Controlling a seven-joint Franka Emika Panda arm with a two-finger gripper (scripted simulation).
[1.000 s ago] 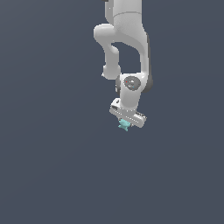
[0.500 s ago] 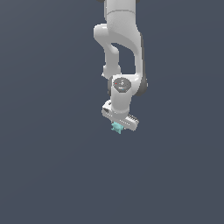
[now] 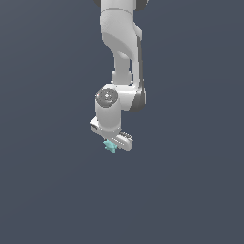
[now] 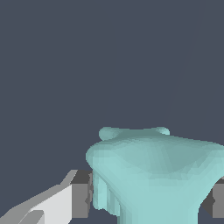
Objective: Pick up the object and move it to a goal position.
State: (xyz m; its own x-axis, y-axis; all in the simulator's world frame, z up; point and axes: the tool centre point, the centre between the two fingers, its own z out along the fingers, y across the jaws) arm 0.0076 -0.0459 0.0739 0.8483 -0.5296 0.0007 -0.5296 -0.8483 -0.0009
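The white robot arm (image 3: 121, 57) reaches down from the top of the exterior view, its round wrist joint facing outward, and ends in a claw (image 3: 112, 143) that points downward over a plain dark grey floor (image 3: 47, 190). Tucked under the claw is the object (image 3: 110, 146), a small pale teal lump with little points sticking out like a star. It is far smaller than the claw that carries it, and most of its body shows below the white housing.

From the wrist view the same lump (image 4: 153, 175) fills the lower half of the frame: a broad, flared top with two small knobs at its far edge, narrowing into a ribbed stem. One finger (image 4: 65, 203) of the claw (image 4: 146, 201), white with a dark grey pad, presses against one side of the stem, and the edge of the other pad (image 4: 217, 199) shows against the opposite side. So the claw is pinching the lump between its two pads.

Whether the lump touches the floor I cannot tell from either view.
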